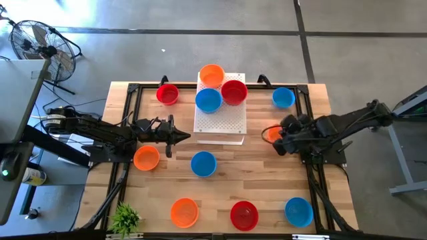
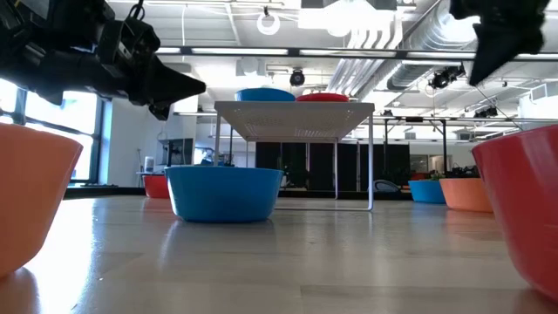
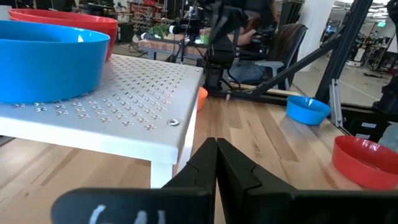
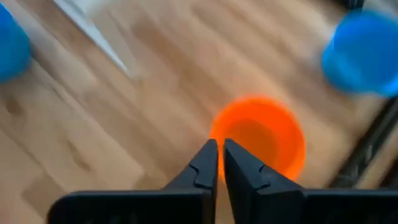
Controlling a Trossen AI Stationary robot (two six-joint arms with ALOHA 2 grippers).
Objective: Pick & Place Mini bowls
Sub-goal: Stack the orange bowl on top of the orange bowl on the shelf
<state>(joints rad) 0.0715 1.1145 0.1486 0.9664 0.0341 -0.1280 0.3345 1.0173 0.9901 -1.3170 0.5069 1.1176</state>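
Orange mini bowl (image 4: 261, 137) sits rim up directly beneath the right gripper (image 4: 217, 149), whose fingers are nearly closed and empty, close to the table's right frame rail (image 1: 308, 133). Bare wood lies toward the white board (image 1: 220, 120). The left gripper (image 1: 181, 137) is closed, empty, beside that board.

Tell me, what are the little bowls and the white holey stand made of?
The mini bowls, like the blue one, look like plastic: plain bright colour, smooth and glossy. The white perforated board has a matte finish and rows of small holes; it could be painted metal or plastic. The tabletop looks like wood, with visible grain.
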